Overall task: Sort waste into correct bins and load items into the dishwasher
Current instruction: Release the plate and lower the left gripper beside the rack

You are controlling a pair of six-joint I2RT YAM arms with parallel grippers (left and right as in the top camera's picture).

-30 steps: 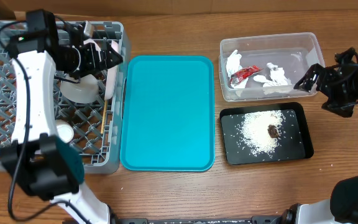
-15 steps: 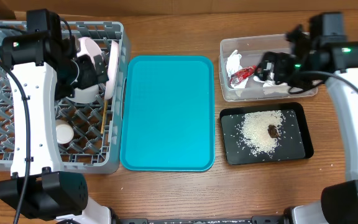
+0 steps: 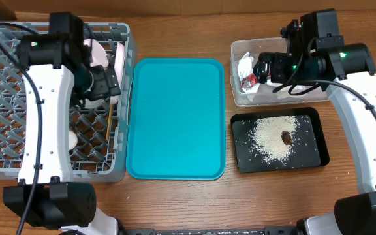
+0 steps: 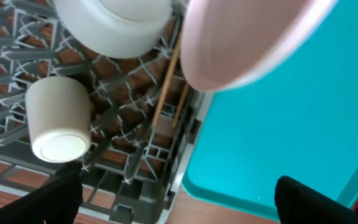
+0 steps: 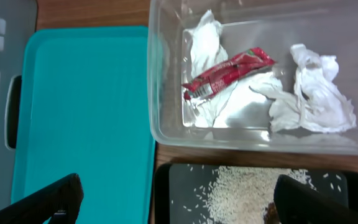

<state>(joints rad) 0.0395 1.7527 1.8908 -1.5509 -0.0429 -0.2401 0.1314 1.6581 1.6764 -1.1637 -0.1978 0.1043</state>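
Observation:
The grey dish rack (image 3: 5,130) at the left holds the white plate (image 3: 118,62) on edge, the small dish (image 3: 95,51), the bowl (image 4: 117,25), the cup (image 3: 74,139) and the chopsticks (image 3: 110,117). My left gripper (image 3: 108,83) hovers over the rack's right side, open and empty. In the left wrist view its fingers (image 4: 179,205) frame the plate's pinkish underside (image 4: 241,37), the cup (image 4: 58,121) and the chopsticks (image 4: 165,87). My right gripper (image 3: 265,67) is open and empty above the clear tub (image 3: 318,49). The tub holds napkins (image 5: 319,93) and the red wrapper (image 5: 229,73).
The teal tray (image 3: 175,117) lies between the rack and the bins. The black tray (image 3: 312,153) in front of the tub holds loose rice (image 3: 273,137) and a brown lump (image 3: 286,137). Bare wooden table runs along the front edge.
My right arm has swung in from the table's right edge to above the clear tub's left half. My left gripper has shifted a little toward the front over the rack.

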